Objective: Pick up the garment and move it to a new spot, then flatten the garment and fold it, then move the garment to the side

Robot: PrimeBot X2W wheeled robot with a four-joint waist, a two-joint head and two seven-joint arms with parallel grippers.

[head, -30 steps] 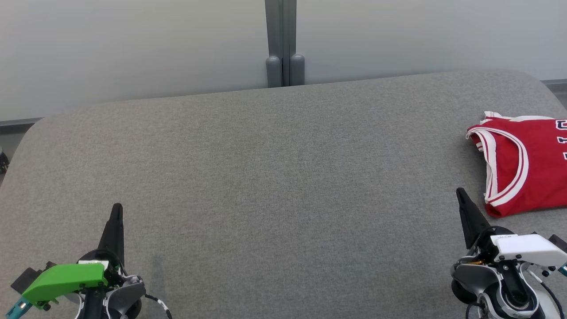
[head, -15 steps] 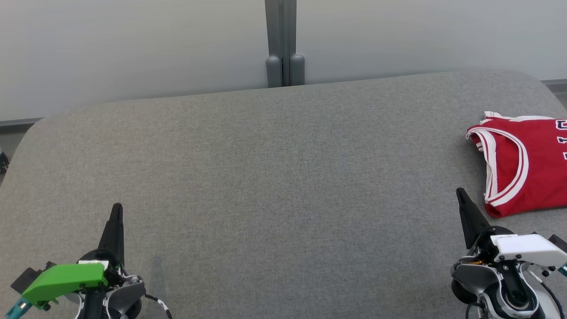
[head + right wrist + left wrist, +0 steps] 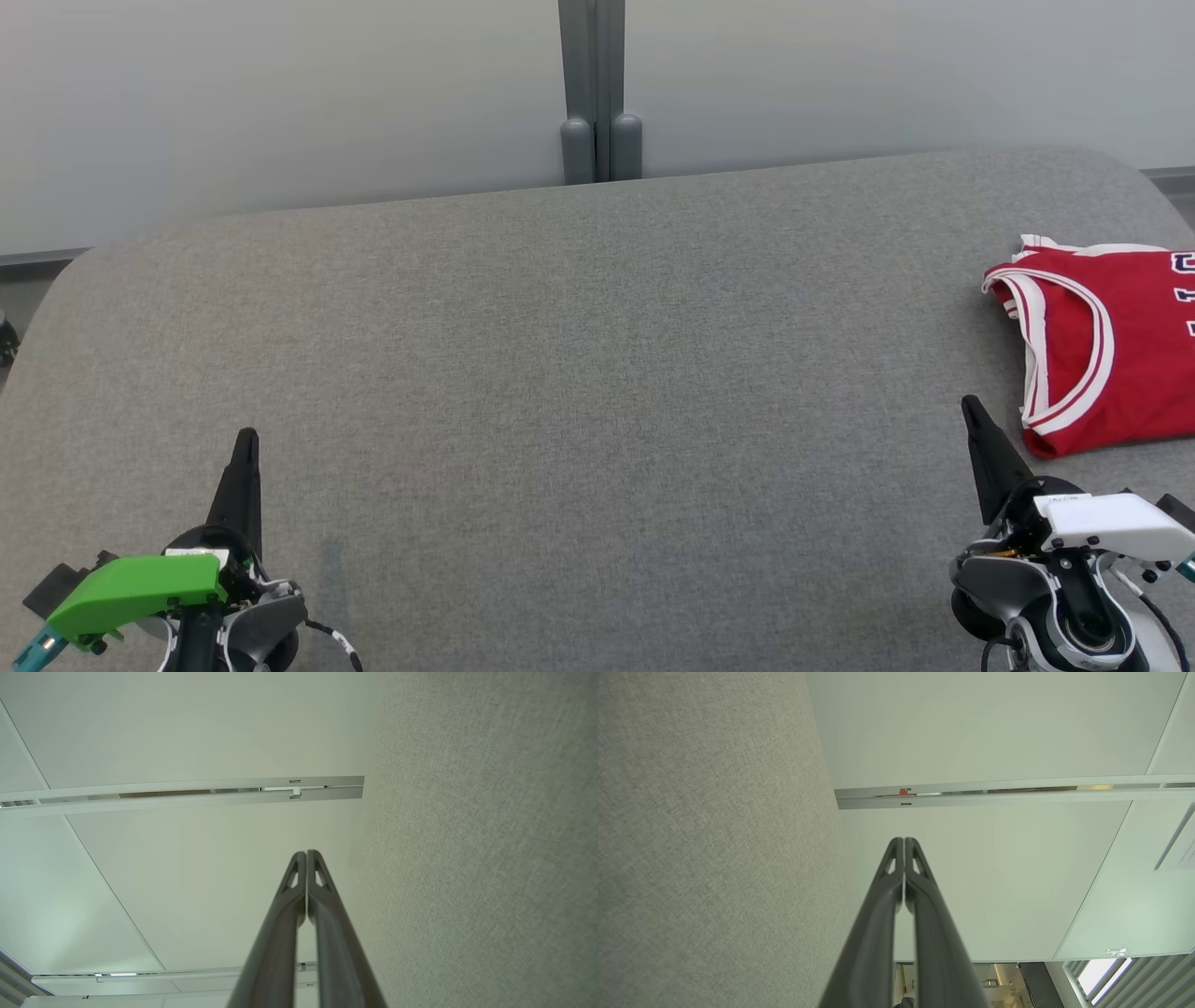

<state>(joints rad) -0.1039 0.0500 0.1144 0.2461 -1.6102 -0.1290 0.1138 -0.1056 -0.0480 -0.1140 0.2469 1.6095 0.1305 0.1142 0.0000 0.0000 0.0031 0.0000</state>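
In the head view, the garment (image 3: 1111,350), a red jersey with white trim, is lying folded on the grey padded surface (image 3: 579,373) at its far right side, running out past the right edge of the picture. The right gripper (image 3: 973,413) is hovering at the near right, its dark fingers pressing together into one spike, with the tip just beside the garment's near left corner but not touching it. The left gripper (image 3: 246,446) is sitting at the near left, well apart from the garment, its fingers likewise pressing together and holding nothing. Pale wall panels (image 3: 280,93) are standing behind the far edge of the surface, with a grey post (image 3: 597,84) joining them at the middle.

In the left wrist view, the left gripper (image 3: 904,843) is pointing along the grey padded surface (image 3: 705,858) toward the wall panels (image 3: 994,732), its two fingers meeting at the tips with nothing between them.

In the right wrist view, the right gripper (image 3: 306,855) is showing the same: fingers touching at the tips, nothing gripped, with the grey padded surface (image 3: 490,858) running along one side and the wall panels (image 3: 187,732) beyond.
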